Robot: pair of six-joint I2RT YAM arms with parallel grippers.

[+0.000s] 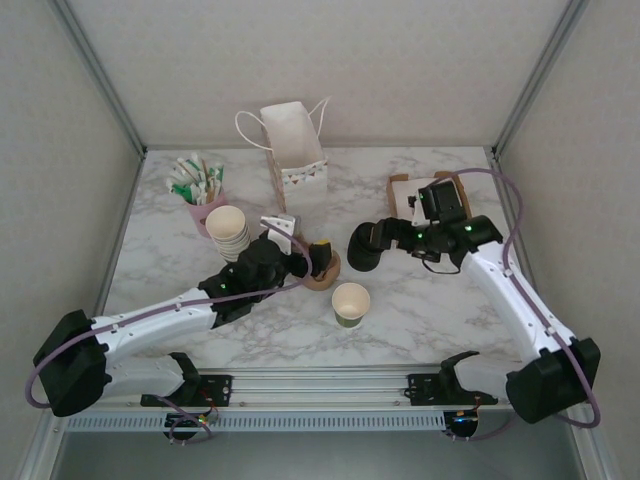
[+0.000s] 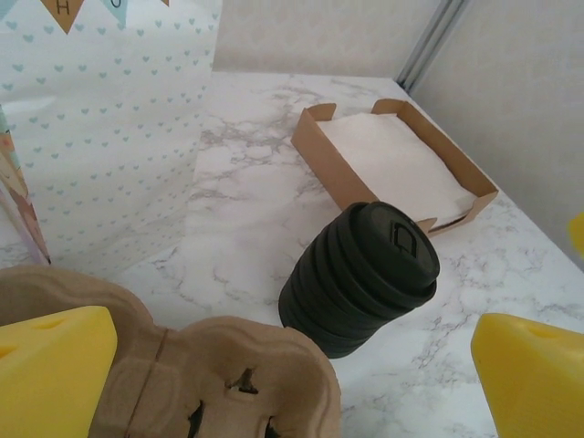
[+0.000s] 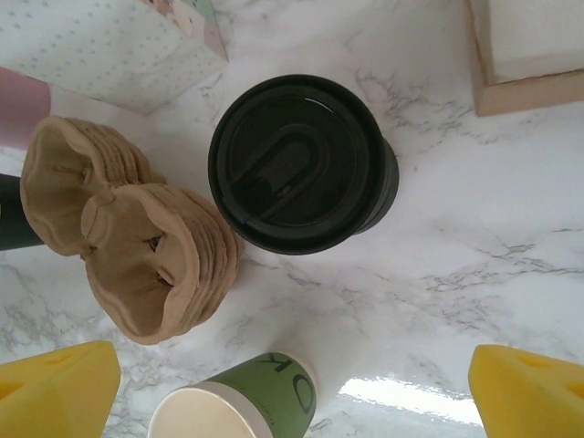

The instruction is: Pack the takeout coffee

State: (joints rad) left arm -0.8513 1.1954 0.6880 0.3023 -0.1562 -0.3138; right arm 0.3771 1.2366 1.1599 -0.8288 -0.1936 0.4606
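The overhead view sets out the layout. A small olive-green paper cup [image 1: 350, 303], its top open and cream inside, stands on the white marbled tabletop [image 1: 440, 300] near the front, between the two arms. It is just in front of a stack of brown moulded-pulp cup carriers [image 1: 325, 275]. A white paper bag with handles [image 1: 293, 150] stands further back, with a pink tub of sachets [image 1: 203, 200] and a stack of cream-rimmed paper cups [image 1: 228, 232] to the left.

The left wrist view gives the ribbed side of a squat black stack of plastic lids [image 2: 360, 274], and beyond it a brown card tray of white napkins [image 2: 333, 178]. The right wrist view looks straight down on the top lid. There the carriers lie just beside the lids, and the green cup's rim is near both at the lower edge.

The left gripper [image 2: 292, 365] has its yellow fingers spread wide. The carrier stack lies between them, close to one finger, but whether it touches cannot be told. The right gripper [image 3: 292, 388] is spread equally wide above the lids and grasps nothing.
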